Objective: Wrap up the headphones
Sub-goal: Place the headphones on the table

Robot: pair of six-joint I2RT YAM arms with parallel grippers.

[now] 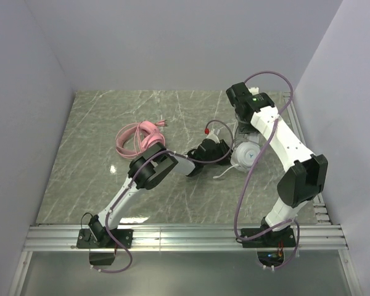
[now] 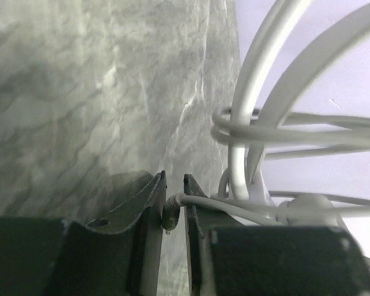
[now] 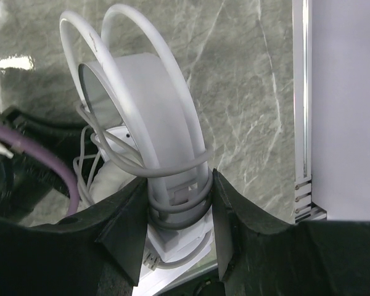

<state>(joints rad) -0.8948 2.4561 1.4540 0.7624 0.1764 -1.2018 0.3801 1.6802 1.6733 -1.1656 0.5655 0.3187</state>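
The white headphones (image 1: 245, 154) stand at the table's right middle, with their thin white cable looped several times round the band (image 3: 142, 92). My right gripper (image 3: 179, 179) is shut on the band's lower end, over the cable loops; in the top view it (image 1: 242, 132) sits just behind the headset. My left gripper (image 2: 173, 180) is shut on the white cable's plug (image 2: 170, 213), right beside the wrapped band (image 2: 265, 123); in the top view it (image 1: 217, 149) is left of the headset. The pink headphones (image 1: 142, 137) lie untouched further left.
A metal rail (image 3: 302, 123) and the right wall run close beside the white headset. A slotted rail (image 1: 185, 234) borders the near edge. My left arm's purple cable (image 3: 37, 154) crosses just left of the headset. Grey walls close in the table on three sides.
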